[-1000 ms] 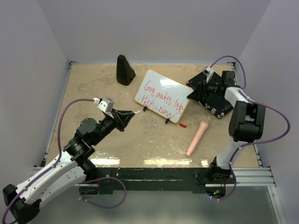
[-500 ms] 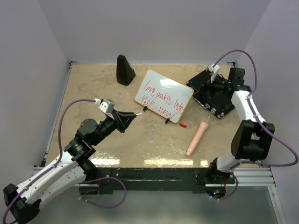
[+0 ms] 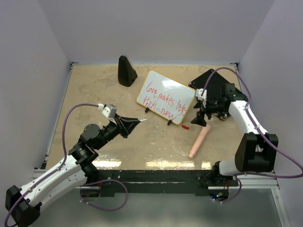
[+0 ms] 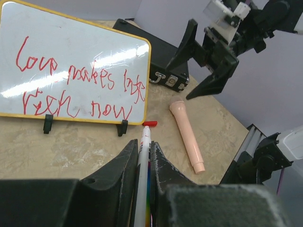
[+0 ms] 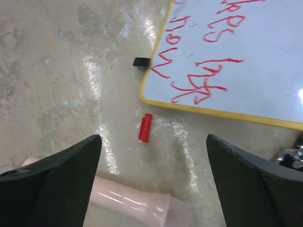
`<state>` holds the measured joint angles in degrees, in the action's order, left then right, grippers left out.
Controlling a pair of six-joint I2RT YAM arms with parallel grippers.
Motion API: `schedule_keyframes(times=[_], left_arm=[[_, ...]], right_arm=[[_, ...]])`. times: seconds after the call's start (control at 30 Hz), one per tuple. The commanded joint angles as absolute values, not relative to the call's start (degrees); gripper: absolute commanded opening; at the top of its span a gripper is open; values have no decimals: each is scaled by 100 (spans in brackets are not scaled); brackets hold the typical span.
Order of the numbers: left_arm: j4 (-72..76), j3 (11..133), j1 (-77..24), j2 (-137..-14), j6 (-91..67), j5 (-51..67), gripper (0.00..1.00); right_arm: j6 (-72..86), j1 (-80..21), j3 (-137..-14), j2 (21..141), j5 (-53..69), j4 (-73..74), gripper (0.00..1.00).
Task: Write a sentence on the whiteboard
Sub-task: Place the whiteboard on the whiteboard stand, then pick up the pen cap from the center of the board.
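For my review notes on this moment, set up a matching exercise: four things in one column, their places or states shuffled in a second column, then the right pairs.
Column one:
1. marker
2. red cap
3. pink tube
4. right hand

Column two:
A. open, holding nothing
B. lying loose on the table near a foot of the whiteboard
C. gripped in the shut left hand
D. lying flat on the table, nearer the arms' bases than the cap

Pairs: 1-C, 2-B, 3-D, 4-A
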<state>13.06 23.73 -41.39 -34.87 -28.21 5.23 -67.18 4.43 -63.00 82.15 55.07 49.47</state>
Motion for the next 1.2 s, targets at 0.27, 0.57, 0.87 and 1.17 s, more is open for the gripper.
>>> schedule_keyframes(times=[0.27,0.57,0.87,1.17], left_arm=[[1617,2136,-4113,-3217,-2909,475,0],[1600,2083,-4122,-3208,-2874,448,0],[1661,2030,-4113,-3261,-2874,431,0],[1705,1995,-4122,-3278,-2892,448,0]], right_arm=[[-5124,-1151,-5089,7917,2848,2619,65],[-5001,-1459,-4983,8446,2567,2338,56],[-5133,-1573,-4799,8833,2154,2250,51],[-5247,-1617,-4772,9087,2074,2382,45]])
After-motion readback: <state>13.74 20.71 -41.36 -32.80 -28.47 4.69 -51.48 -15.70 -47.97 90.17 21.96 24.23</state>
